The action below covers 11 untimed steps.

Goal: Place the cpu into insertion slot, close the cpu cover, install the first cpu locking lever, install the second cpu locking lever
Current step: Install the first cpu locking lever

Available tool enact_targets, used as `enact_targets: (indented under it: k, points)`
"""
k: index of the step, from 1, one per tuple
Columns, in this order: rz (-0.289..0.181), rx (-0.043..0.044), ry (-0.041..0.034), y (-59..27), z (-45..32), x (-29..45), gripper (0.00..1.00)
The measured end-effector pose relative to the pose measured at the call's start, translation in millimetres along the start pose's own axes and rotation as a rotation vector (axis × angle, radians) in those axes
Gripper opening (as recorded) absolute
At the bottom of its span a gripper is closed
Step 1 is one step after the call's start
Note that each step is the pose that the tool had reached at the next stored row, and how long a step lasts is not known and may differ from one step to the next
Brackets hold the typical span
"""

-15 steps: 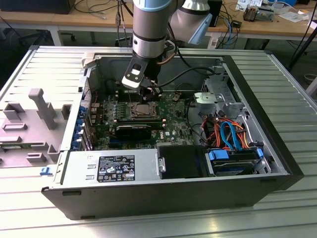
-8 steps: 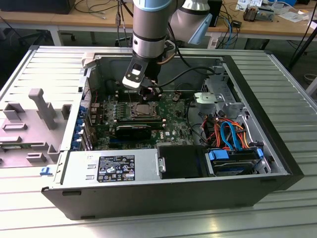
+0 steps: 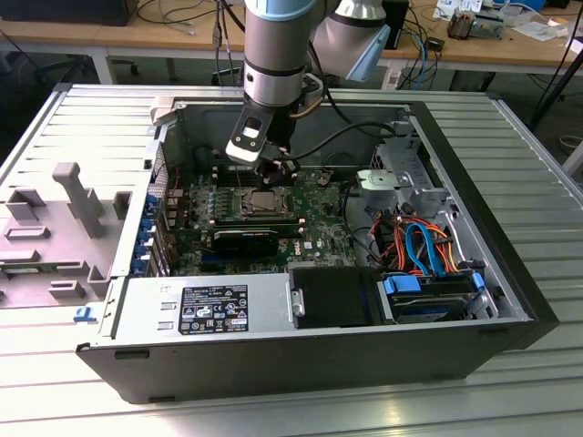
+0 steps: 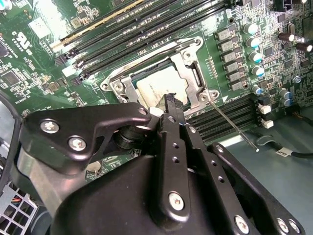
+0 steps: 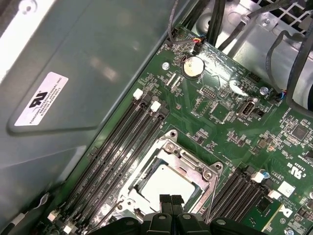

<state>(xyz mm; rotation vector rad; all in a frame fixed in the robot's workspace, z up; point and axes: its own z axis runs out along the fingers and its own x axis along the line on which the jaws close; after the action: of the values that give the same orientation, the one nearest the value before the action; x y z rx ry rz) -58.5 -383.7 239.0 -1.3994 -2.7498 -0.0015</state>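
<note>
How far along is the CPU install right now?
Done: the cpu sits in the insertion slot, with the cpu cover down over it. In hand: the shut gripper is at the cover's edge. Left: one thin locking lever angles away from the slot, seemingly unlatched.

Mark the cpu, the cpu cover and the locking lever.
cpu (image 4: 157, 84): second wrist view, middle of its silver top.
cpu cover (image 4: 189, 66): second wrist view, frame bar beside the chip.
locking lever (image 4: 234, 124): second wrist view, midway along its thin rod.
</note>
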Motion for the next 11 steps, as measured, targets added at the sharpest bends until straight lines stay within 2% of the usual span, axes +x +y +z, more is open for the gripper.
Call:
enact_targets:
  k: [11]
  points:
    - [-0.025,0.0013,-0.0006,0.0,0.0,0.0,0.11]
